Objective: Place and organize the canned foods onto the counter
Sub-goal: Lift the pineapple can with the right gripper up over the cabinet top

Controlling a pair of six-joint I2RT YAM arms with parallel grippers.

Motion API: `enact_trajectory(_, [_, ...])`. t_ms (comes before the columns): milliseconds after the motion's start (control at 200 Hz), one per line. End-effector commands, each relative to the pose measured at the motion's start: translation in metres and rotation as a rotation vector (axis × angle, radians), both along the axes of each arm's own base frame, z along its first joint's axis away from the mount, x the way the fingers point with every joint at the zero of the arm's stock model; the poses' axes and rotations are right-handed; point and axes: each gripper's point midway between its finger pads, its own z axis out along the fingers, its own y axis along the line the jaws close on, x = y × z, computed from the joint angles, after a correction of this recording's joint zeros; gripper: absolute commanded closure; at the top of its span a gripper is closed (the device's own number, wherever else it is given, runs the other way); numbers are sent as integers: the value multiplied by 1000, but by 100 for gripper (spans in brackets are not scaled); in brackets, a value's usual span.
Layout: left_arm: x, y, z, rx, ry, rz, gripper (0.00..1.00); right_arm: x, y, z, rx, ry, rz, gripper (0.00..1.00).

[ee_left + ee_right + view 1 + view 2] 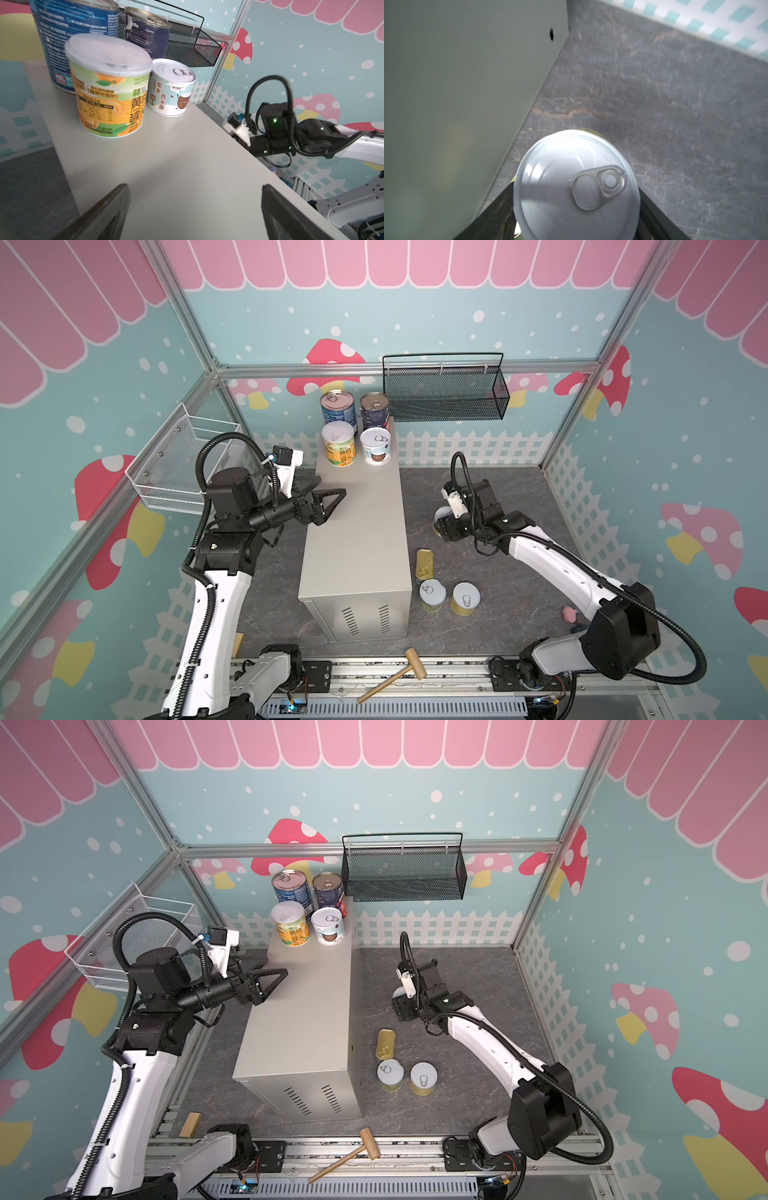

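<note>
Judging by the right gripper [576, 209], closed on a can [566, 166] with a jaw pressed to each side below the lid, looks like the lift toward the counter [357, 531]. Holds that can upright, just beside the counter's right wall and low over the table [498, 489]; cannot tell whether touching it. Raise straight up first, clear of the top's right edge, then cross and lower flat onto bare top, nearer than the far rows. Squeeze firmly but no harder: thin round metal wall, slick, likely to slip or dent. Release only once seated level.

Near the counter's near right corner, on the table: two short cans [432, 594] [465, 598], yellow-green sided with silver pull-tab lids, and just beyond them a flat gold tin [424, 563] with rounded corners. Matte beige sheet metal for the counter, smooth and flat, vent slits at the near end. Left gripper [332, 486], spread wide and empty, hovers over the top's left edge. At the far end, in two pairs: a yellow can [340, 443] under a frosted plastic cap, a white can [376, 446], and behind them a taller blue can [337, 406] and navy can [375, 409].
</note>
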Motion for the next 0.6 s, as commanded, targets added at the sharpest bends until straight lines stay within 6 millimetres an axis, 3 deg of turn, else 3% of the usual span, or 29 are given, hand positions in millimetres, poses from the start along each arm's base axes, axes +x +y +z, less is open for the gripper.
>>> enact_trajectory(0, [-2,4,8,39,-32,30,1,-7,10,81,51,-137,102,41])
enact_trajectory(135, [0,7,9,48,-38,53,1,-12,15,155,99,-244,145,41])
enact_trajectory(270, [-2,7,11,52,-50,48,1,-23,26,212,159,-310,232,41])
enact_trajectory(400, [-3,9,16,89,-66,60,1,-33,41,245,207,-314,312,41])
enact_trajectory(595, [-6,12,31,152,-82,100,0,-48,76,265,259,-310,402,41])
